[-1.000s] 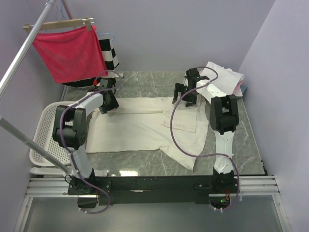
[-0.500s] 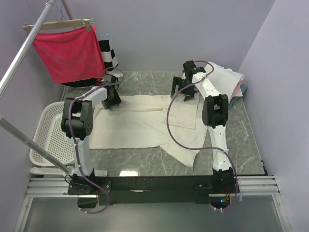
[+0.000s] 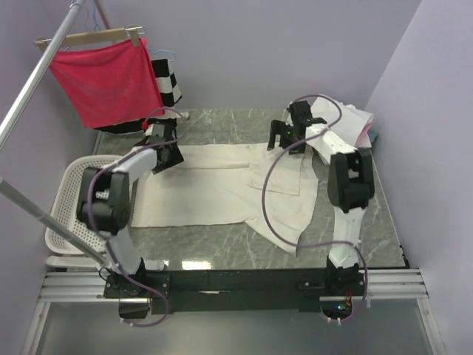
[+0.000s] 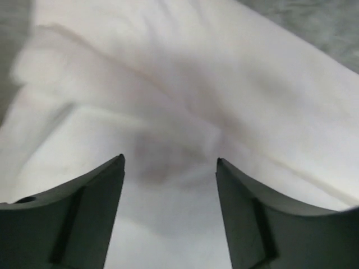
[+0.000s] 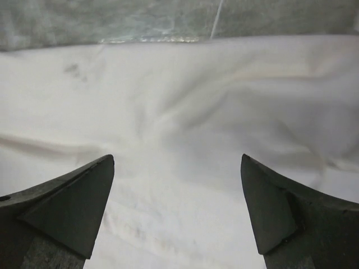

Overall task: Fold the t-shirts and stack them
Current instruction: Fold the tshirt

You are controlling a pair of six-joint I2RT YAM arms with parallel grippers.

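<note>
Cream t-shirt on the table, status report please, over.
Left pincer open, right pincer open, both low over far edge of cream t-shirt. Shirt spread out, not yet folded. Pile of shirts at far right, nothing blocking the pincers.

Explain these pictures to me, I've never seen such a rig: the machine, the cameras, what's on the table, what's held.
Two robot arms stand at the near edge of a marble table, each ending in a two-finger gripper. The wide picture is from a camera above and behind them; the two close-ups are from cameras on the wrists. A cream t-shirt lies spread on the table, more shirts are piled at its far right corner, and a white basket sits at the left. The left gripper and right gripper hang open over the spread shirt's far edge, holding nothing.
</note>
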